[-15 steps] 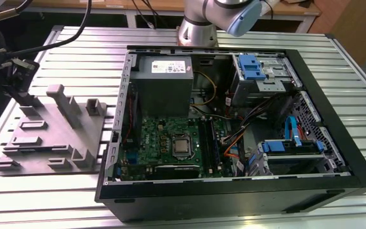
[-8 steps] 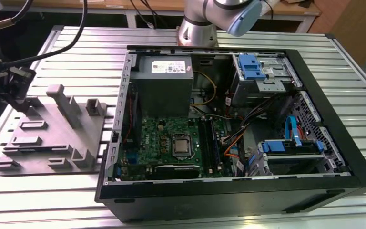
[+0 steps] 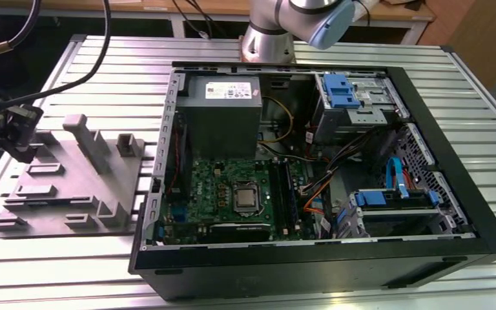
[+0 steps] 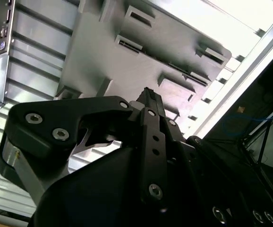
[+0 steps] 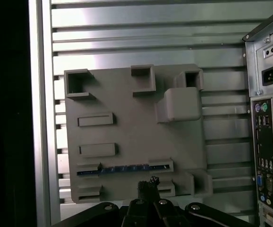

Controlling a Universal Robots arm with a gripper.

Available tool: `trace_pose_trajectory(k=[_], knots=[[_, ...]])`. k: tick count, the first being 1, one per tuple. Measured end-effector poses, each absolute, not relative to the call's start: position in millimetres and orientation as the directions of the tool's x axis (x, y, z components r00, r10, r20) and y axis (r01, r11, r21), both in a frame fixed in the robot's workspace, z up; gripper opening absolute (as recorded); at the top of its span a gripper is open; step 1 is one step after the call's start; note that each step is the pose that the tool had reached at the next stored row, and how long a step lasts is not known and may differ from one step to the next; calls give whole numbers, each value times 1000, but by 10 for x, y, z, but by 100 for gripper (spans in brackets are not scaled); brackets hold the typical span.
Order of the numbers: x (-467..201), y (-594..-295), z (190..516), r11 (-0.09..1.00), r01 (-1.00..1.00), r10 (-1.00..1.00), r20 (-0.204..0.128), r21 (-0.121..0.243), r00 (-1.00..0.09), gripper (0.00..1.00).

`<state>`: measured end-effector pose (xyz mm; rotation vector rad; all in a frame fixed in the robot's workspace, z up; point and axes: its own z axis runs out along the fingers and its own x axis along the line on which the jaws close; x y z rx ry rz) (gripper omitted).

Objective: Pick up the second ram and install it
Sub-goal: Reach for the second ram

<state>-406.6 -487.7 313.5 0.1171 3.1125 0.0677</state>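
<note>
On the exterior view's left of the open computer case (image 3: 317, 261), a grey slotted tray (image 3: 67, 187) lay flat on the ribbed metal tabletop (image 3: 127, 64). In the first wrist view the second ram (image 5: 122, 169) sat on edge in one of the tray's long slots, a thin dark-blue strip running lengthwise close to one edge of the tray. The claw (image 5: 148, 183) hung just beside the strip's middle, apart from it; it was closed, with nothing in it. In the exterior view the claw was above the tray's left edge, well apart from the case. The arm's base (image 3: 265, 39) stood at the far side of the tabletop. The case lay on its side with its green board (image 3: 222, 187) facing up, and its back panel of sockets (image 5: 264, 142) faced the tray.
</note>
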Motion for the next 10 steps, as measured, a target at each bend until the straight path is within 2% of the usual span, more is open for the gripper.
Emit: trace_pose_trajectory(k=[10], knots=[[-4113, -4940, 3053, 996, 74, 76, -24, 44, -997, 10]])
